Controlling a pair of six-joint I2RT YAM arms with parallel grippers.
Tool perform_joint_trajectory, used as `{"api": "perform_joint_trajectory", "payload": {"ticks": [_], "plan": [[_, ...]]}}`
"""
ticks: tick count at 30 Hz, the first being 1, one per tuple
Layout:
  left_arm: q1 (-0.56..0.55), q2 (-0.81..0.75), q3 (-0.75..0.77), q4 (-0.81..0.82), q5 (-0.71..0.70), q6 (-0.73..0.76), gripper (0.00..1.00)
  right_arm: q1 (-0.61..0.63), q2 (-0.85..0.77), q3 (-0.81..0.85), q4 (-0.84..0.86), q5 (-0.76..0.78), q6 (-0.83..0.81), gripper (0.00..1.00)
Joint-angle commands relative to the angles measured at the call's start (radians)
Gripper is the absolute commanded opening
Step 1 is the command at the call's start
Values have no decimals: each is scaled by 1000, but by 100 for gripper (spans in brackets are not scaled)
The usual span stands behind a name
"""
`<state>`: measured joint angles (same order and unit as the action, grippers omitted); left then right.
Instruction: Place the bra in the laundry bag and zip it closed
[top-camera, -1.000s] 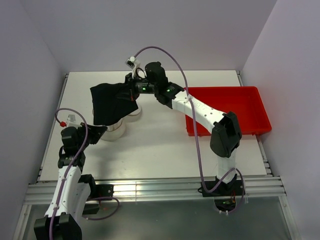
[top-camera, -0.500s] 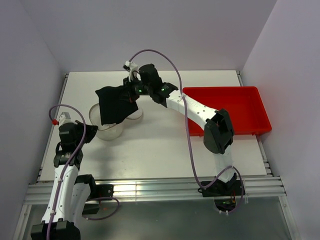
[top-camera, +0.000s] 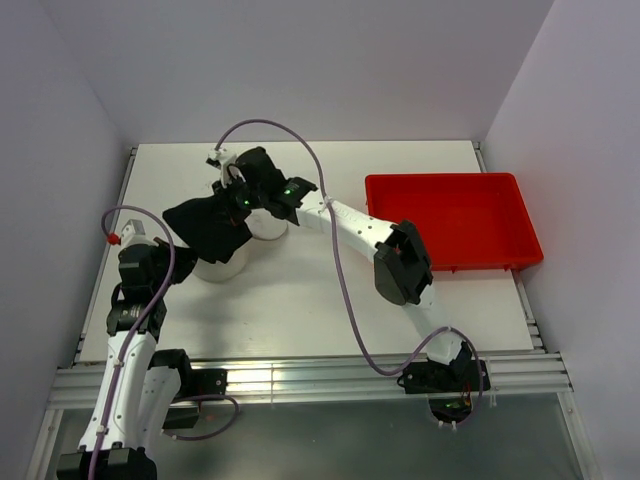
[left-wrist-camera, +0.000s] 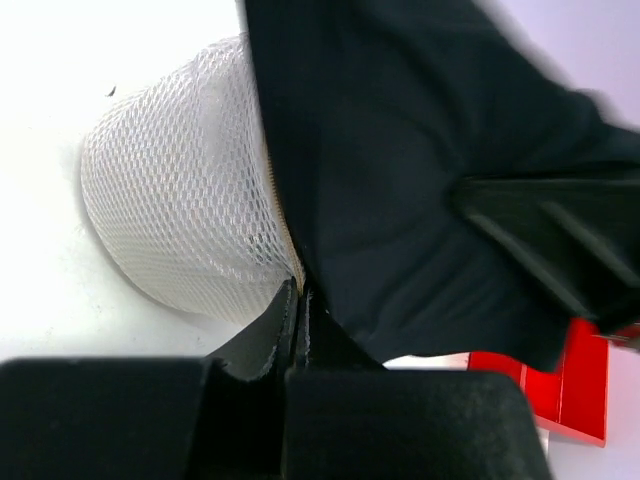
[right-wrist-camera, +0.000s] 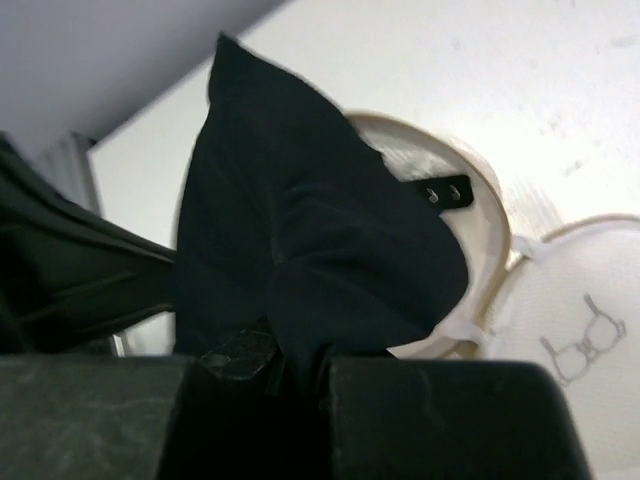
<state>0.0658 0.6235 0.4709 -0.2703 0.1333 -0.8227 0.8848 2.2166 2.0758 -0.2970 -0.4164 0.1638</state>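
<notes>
The black bra hangs from my right gripper, which is shut on it, over the open mouth of the white mesh laundry bag. In the right wrist view the bra drapes over the bag's round rim, and the zip lid with its small black mark lies flipped open beside it. My left gripper is shut on the bag's rim by the zip; the mesh wall is to its left and the bra to its right.
A red plastic bin stands at the right of the white table. The right arm reaches across the table's middle, with its purple cable looping above. Walls close in the left, back and right sides.
My right gripper has moved left and down with the bra, bringing it over the bag's mouth. The left gripper still holds the bag's rim, and the bag has shifted little.
</notes>
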Motion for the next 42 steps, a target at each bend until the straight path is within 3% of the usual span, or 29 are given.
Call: {"api": "perform_joint_trajectory", "payload": {"ticks": [1, 5, 9, 16, 18, 25, 29, 33, 42], "plan": [[-1, -11, 32, 40, -6, 25, 0, 19, 23, 26, -80, 15, -64, 0], [-3, -8, 43, 29, -84, 5, 0, 23, 25, 7, -154, 13, -112, 0], [-4, 4, 78, 45, -109, 16, 0, 26, 98, 139, -309, 12, -187, 0], [-12, 56, 8, 224, 159, 4, 0, 77, 182, 277, -364, 44, -167, 0], [-12, 56, -6, 253, 232, -3, 0, 79, 190, 261, -321, 62, -71, 0], [-21, 51, -70, 260, 382, -39, 0, 74, 45, -48, 161, 217, 271, 0], [-31, 35, -90, 243, 407, -44, 0, 59, 2, -108, 278, 330, 475, 0], [-41, 21, -81, 175, 401, -15, 0, 13, -80, -228, 395, 372, 557, 0], [-55, 41, -41, 141, 414, 16, 0, -17, -193, -345, 469, 350, 605, 0]]}}
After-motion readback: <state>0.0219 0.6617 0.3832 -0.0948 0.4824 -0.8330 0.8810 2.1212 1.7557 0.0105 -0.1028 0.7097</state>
